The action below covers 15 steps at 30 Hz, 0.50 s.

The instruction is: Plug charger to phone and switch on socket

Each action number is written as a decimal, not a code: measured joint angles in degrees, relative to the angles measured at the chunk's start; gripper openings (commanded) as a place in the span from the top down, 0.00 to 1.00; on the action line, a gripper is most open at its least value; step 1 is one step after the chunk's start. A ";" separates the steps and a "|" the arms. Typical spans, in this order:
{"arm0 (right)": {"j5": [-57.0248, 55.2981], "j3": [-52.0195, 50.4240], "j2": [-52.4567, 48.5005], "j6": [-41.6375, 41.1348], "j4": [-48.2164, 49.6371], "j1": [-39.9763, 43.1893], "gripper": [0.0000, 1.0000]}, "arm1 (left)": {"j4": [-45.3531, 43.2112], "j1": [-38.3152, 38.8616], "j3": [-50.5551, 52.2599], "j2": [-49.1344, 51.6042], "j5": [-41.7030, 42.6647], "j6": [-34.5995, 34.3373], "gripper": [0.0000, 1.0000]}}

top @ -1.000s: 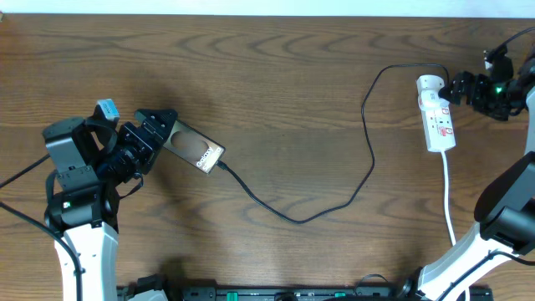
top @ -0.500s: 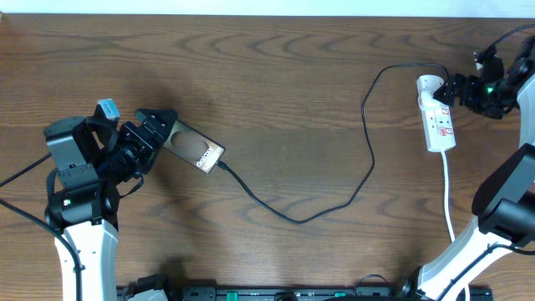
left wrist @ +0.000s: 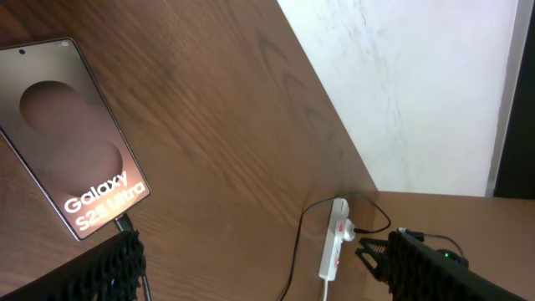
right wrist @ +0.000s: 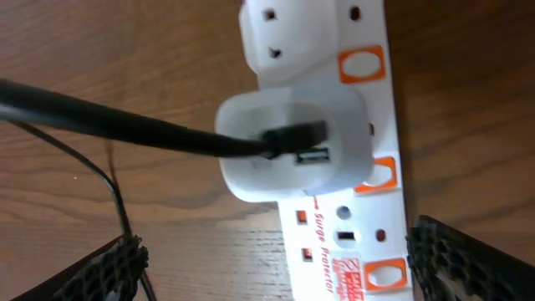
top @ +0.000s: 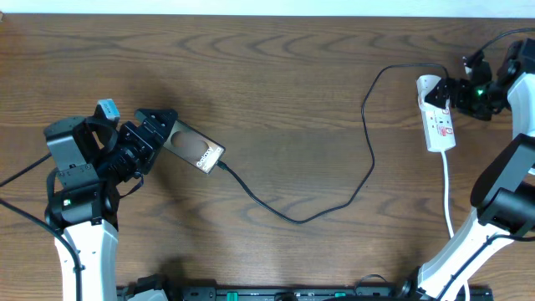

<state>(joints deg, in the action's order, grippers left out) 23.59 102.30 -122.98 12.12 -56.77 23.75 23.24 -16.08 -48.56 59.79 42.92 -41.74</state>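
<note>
The phone (top: 194,148) lies flat at the table's left, bronze face up; it also shows in the left wrist view (left wrist: 75,142). The black charger cable (top: 292,219) runs from the phone's lower right end, where its tip sits at the phone's edge (left wrist: 122,222), across the table to a white adapter (right wrist: 251,176) plugged in the socket (top: 440,121). My left gripper (top: 159,134) is open high above the phone's left end. My right gripper (top: 445,90) is open over the socket's rounded top end; in the right wrist view its fingers (right wrist: 284,267) straddle the strip (right wrist: 368,242).
The socket's white cord (top: 449,201) runs down towards the table's front edge on the right. Orange-red switches (right wrist: 362,65) line the strip's side. The cable loops across the middle right of the table (top: 372,159). A white wall lies beyond the far edge (left wrist: 418,92).
My right gripper has shifted a little left and down, closer to the socket's top end. The left arm, phone and cable have not moved.
</note>
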 measured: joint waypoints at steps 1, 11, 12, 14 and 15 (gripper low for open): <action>0.02 0.00 0.00 0.04 0.28 -0.24 0.01 | 0.02 0.00 0.00 0.00 0.00 0.00 0.09; 0.00 0.00 -0.17 -0.52 1.84 -2.01 0.01 | 0.39 0.00 0.00 0.02 0.00 0.00 0.09; 0.00 0.00 -0.28 -0.68 1.84 -1.99 0.01 | 0.42 0.00 0.00 0.02 0.02 0.00 0.09; -0.02 0.00 -0.66 -0.70 1.81 -1.97 0.01 | 0.44 0.00 0.00 0.02 0.02 0.00 0.09; -0.04 0.00 -0.90 -0.72 1.81 -1.97 0.01 | 0.46 0.00 0.00 0.02 0.00 0.00 0.10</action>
<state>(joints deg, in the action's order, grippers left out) 23.55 102.30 -123.87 11.40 -54.96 21.78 23.70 -16.08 -48.56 59.81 42.92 -41.74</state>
